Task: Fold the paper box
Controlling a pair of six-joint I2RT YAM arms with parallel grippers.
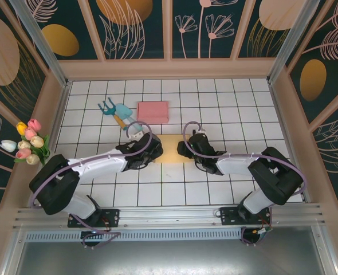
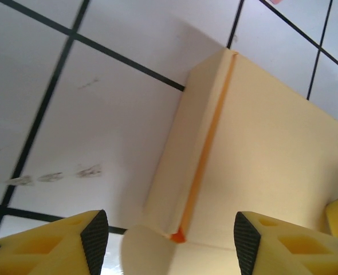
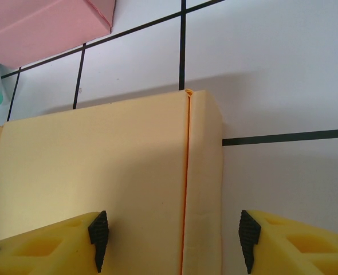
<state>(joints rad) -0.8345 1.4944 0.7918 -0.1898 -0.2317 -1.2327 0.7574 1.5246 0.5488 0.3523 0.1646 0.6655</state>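
Note:
The pale yellow paper box (image 1: 170,149) lies flat on the tiled table between my two grippers. My left gripper (image 1: 156,153) stands open at the box's left end. In the left wrist view its fingertips (image 2: 94,238) straddle a folded side flap (image 2: 183,166) with an orange crease, and a rounded tab (image 2: 143,252) shows at the corner; the pads touch nothing. My right gripper (image 1: 183,150) is open at the box's right end. In the right wrist view the box (image 3: 100,172) and its folded right flap (image 3: 204,172) sit between the spread pads (image 3: 248,238), which grip nothing.
A pink box (image 1: 153,112) lies just behind the yellow one, also seen as the pink box (image 3: 43,26) in the right wrist view. Teal and blue garden tools (image 1: 114,110) rest to its left. Tulips (image 1: 30,141) stand inside the left wall.

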